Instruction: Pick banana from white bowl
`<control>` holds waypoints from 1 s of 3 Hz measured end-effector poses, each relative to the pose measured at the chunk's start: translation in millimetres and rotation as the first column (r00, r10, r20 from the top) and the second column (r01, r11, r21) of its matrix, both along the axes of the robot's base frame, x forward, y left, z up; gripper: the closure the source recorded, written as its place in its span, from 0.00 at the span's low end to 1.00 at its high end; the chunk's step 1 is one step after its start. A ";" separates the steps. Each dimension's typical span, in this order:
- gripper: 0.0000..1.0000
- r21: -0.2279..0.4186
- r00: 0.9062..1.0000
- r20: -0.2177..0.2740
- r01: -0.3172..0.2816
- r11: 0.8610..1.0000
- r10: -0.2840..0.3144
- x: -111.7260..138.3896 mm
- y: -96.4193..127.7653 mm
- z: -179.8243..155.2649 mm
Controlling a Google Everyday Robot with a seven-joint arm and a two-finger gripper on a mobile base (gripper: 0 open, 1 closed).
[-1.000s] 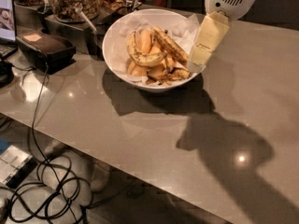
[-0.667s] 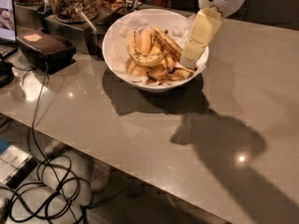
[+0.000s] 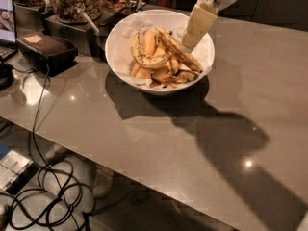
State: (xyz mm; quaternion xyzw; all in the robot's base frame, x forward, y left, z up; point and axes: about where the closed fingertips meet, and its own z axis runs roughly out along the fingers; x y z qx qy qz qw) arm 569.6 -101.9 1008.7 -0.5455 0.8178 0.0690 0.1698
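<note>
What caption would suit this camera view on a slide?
Robot gripper hangs over the white bowl, close to the long brown-streaked banana.

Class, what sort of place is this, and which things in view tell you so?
Likely an office snack counter: snack jars at the back, a white bowl holding the banana and other fruit. The gripper hangs over the bowl, by the banana.

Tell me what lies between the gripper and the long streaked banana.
Camera view: no object. The gripper hangs just above the banana in the white bowl; only a sliver of paper lining shows between.
</note>
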 end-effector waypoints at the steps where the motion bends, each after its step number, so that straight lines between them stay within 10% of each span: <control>1: 0.35 0.016 0.999 0.005 0.046 0.999 -0.046 13.1 -6.4 4.2; 3: 0.41 0.005 0.986 -0.012 0.168 0.986 -0.167 40.9 -18.2 -4.0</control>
